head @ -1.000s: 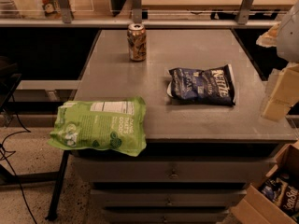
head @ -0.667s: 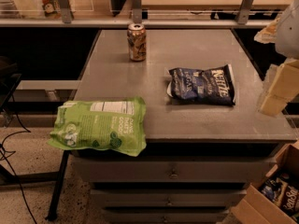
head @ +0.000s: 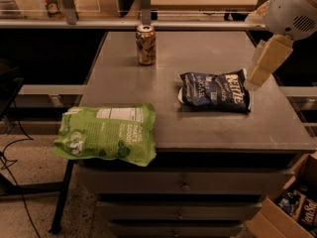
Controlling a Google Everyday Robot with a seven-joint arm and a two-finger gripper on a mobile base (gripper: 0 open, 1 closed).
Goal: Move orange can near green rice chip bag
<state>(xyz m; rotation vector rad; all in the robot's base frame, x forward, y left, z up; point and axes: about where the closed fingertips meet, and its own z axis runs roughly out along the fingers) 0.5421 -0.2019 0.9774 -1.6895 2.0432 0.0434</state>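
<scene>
The orange can [head: 145,44] stands upright at the far left of the grey table [head: 168,123], silver top up. The green rice chip bag [head: 106,134] lies flat on the table's near left corner and overhangs the front and left edges. My gripper [head: 258,75] hangs from the white arm [head: 293,9] at the right, above the table's right side, just over the right end of the dark-blue Kettle chip bag [head: 215,91]. It holds nothing that I can see. It is far to the right of the can.
Drawers [head: 184,186] sit under the table front. A cardboard box with packets [head: 290,209] stands on the floor at the lower right. A shelf rail with metal posts [head: 144,4] runs behind the table. Cables lie on the floor at left.
My gripper has moved left, from beside the table's right edge to over the Kettle bag's right end. The can and both bags have not moved.
</scene>
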